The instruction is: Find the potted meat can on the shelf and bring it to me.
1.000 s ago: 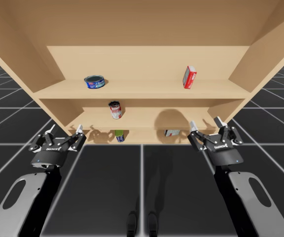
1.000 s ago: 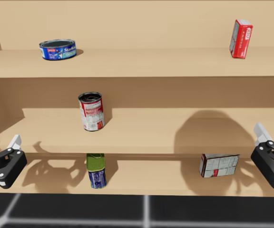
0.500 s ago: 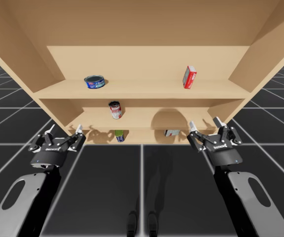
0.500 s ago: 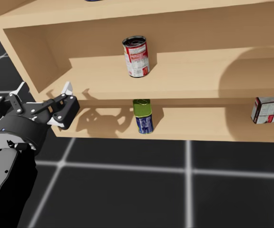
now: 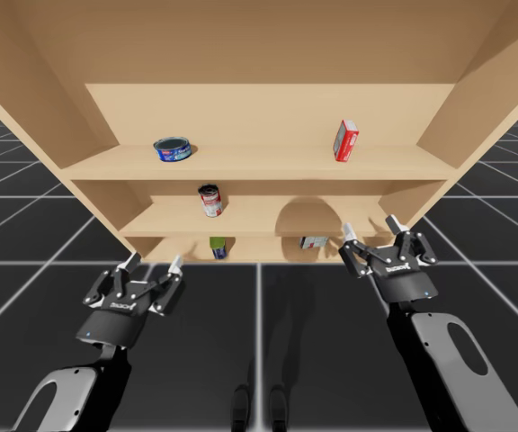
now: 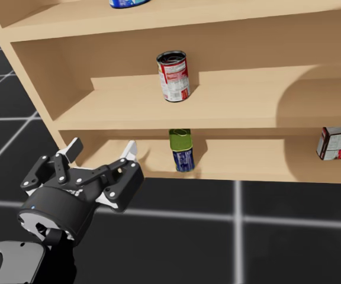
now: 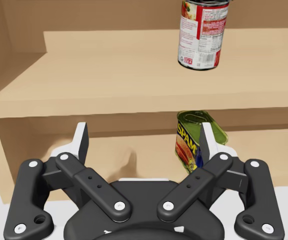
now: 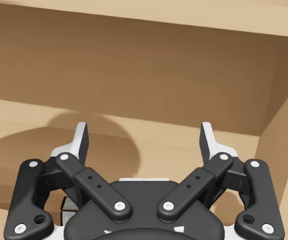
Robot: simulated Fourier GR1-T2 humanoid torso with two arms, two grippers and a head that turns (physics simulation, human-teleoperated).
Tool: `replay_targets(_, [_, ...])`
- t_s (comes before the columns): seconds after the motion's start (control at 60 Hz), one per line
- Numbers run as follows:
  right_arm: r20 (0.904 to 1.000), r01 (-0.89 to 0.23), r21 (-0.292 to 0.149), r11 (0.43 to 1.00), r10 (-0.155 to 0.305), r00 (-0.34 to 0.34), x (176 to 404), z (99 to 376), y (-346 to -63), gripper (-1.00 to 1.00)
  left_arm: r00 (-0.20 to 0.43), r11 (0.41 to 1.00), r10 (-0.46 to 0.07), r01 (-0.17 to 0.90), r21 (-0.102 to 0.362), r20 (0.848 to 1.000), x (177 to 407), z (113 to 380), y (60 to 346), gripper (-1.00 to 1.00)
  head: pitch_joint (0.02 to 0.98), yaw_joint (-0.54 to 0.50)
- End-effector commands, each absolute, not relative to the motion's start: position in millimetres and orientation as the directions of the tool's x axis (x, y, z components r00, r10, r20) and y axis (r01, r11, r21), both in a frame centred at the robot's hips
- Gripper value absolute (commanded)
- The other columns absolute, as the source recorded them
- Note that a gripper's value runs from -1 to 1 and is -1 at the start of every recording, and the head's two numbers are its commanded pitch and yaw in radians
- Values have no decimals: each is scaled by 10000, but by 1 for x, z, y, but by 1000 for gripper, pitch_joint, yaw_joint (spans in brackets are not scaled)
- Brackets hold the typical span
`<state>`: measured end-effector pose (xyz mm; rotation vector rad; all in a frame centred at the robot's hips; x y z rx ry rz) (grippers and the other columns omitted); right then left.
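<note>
Wooden shelf fills the upper frame; a green-and-blue potted meat can stands on its lowest level, left of centre. Left gripper and right gripper hover below, fingers wide apart, empty.

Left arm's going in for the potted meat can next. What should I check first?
1. Green and blue can found, upright on the bottom shelf: ok.
2. Left gripper open: ok.
3. Can between its fingers: not ok, it stands ahead, off toward one finger.
4. Right gripper open, apart from the can: ok.
5. Headroom under the middle shelf for the fingers: cannot tell.
</note>
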<state>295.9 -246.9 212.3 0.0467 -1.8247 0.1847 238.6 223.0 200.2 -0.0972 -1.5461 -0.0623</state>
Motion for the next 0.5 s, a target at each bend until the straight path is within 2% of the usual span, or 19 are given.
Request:
replay_targets(0.017, [9638, -1290, -982, 9868, 620, -2593, 296, 211, -247, -1000, 862, 9855, 445, 1592, -578, 9953, 218, 184, 198, -1000, 731, 231])
replay_targets(0.083, [9639, -1280, -963, 9871, 604, -2595, 297, 211, -248, -1000, 998, 9845, 337, 1679, -503, 9944, 217, 177, 190, -1000, 730, 232])
replay_targets(0.183, [9635, -1253, -942, 9876, 588, -2611, 297, 211, -249, -1000, 1434, 9827, 506, 1695, -749, 9884, 222, 162, 175, -1000, 730, 231])
replay_targets(0.4, [9631, -1262, -907, 9879, 548, -2635, 297, 212, -249, -1000, 1231, 9888, 145, 1457, -325, 9923, 243, 147, 154, -1000, 732, 229])
replay_targets(0.5, [9629, -1253, -895, 9881, 537, -2645, 297, 212, -250, -1000, 1273, 9920, 113, 1230, -271, 9918, 256, 145, 150, -1000, 731, 227])
